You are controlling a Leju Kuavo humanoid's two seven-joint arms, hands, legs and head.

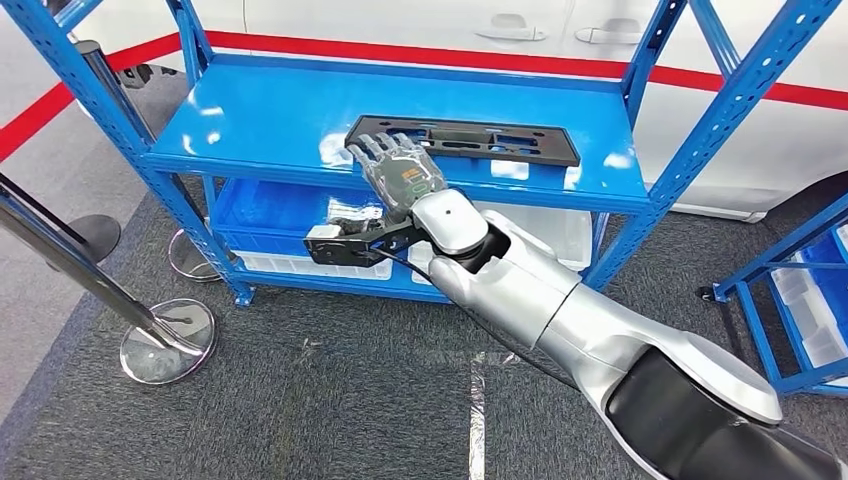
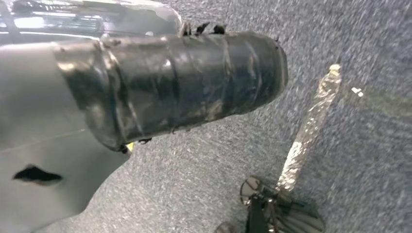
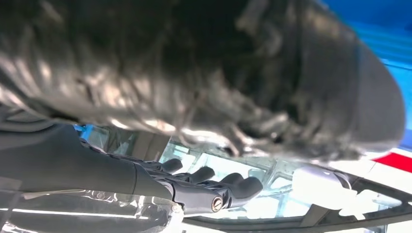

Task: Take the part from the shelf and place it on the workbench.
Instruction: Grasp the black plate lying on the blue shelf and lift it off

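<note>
On the blue shelf (image 1: 260, 120) lies the flat black part (image 1: 470, 138), and the right hand (image 1: 398, 168) reaches over its near left end, fingers spread flat, gripping nothing. The right wrist view shows dark fingers (image 3: 233, 187) extended.

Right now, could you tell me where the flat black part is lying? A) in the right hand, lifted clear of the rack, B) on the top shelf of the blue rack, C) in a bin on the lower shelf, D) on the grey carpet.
B: the black part lies flat on the top shelf, with the right hand at its near end.
</note>
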